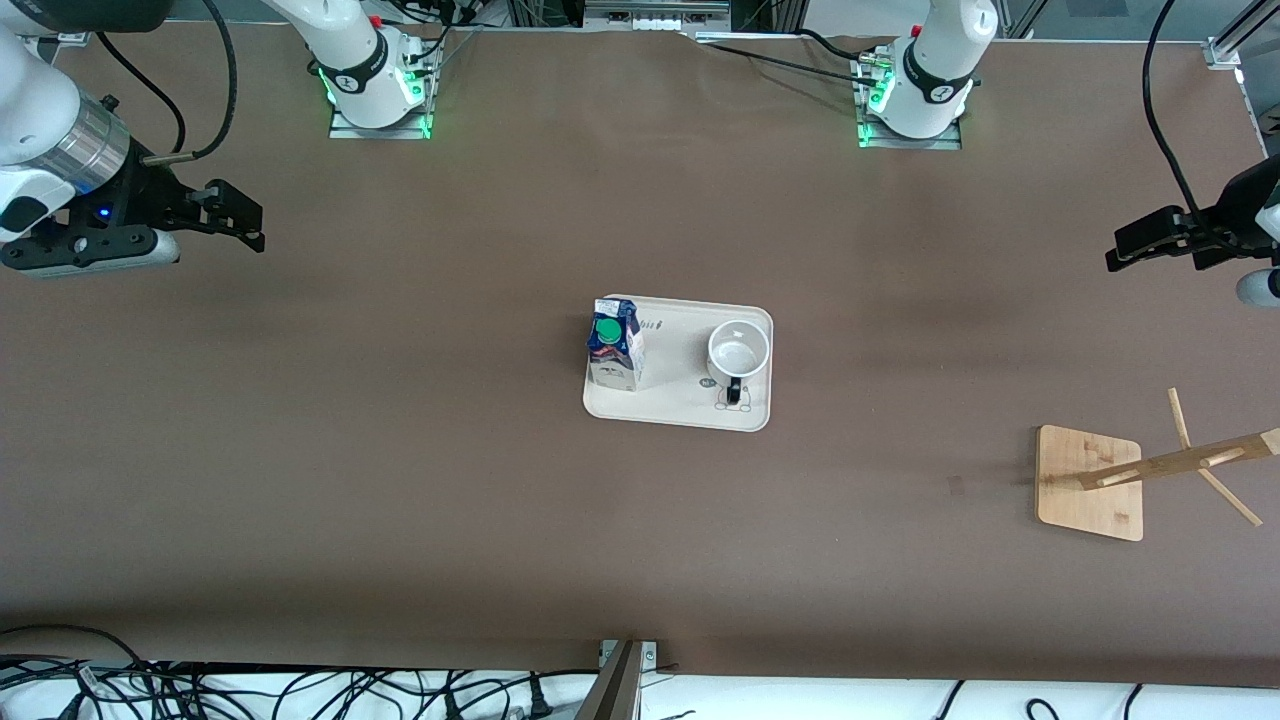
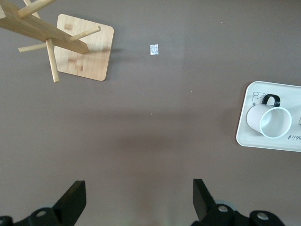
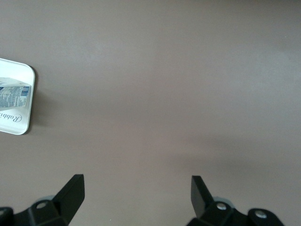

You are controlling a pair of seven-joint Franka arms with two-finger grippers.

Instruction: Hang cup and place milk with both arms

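Upright on a cream tray (image 1: 680, 410) mid-counter (image 1: 400, 480): the milk (image 1: 614, 345) at the end toward the right arm, the cup (image 1: 738, 350) at the end toward the left arm, handle turned to the front camera. Smiley face not visible (only some small print on the tray). Wooden rack (image 1: 1090, 482) near the left arm's end, its pegs partly cut off. Left claw (image 1: 1150, 240) wide open, empty, over bare counter, arm mostly out of frame. Right claw (image 1: 235, 215) likewise spread wide, empty, waiting over bare counter. Tiny pale scrap (image 2: 154, 50) near the rack, unidentifiable.
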